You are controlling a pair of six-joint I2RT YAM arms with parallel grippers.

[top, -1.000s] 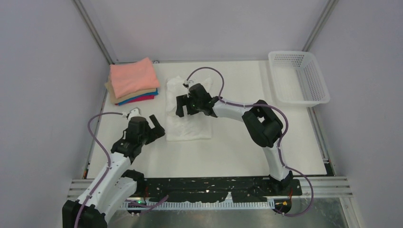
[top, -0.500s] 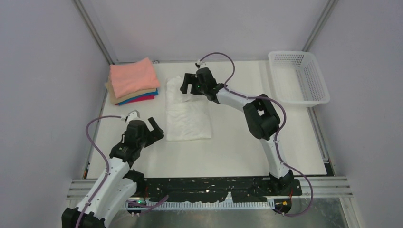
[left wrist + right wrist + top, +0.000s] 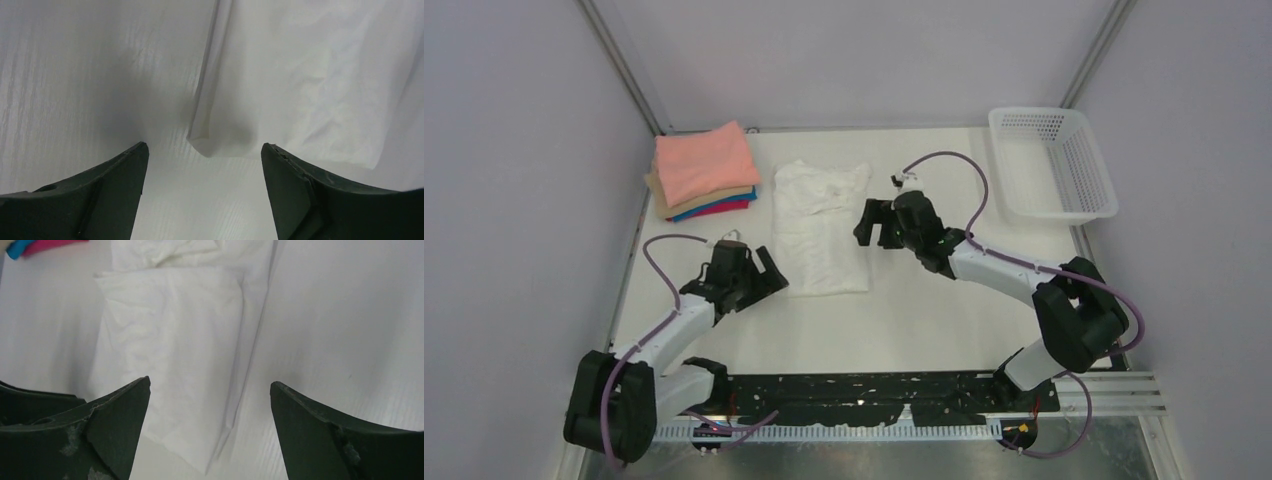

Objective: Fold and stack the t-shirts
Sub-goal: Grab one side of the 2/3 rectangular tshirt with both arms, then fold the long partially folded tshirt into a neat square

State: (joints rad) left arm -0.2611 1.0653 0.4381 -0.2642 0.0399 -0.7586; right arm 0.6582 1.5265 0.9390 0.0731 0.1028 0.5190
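A white t-shirt lies flat mid-table, folded into a long strip with the collar at the far end; no print shows. My left gripper is open at its near left corner, and in the left wrist view that corner sits just ahead of the gap between the fingers. My right gripper is open beside the strip's right edge, over the shirt's edge in its own view, holding nothing. Folded t-shirts are stacked at the back left, salmon-pink on top.
A white perforated basket stands at the back right corner. Grey walls close in the table on the left, back and right. A magenta and blue edge of the stack shows at the top left of the right wrist view.
My right gripper rose and moved right from over the shirt's upper part to beside its right edge, leaving the top part laid flat. My left gripper moved right to the near left corner.
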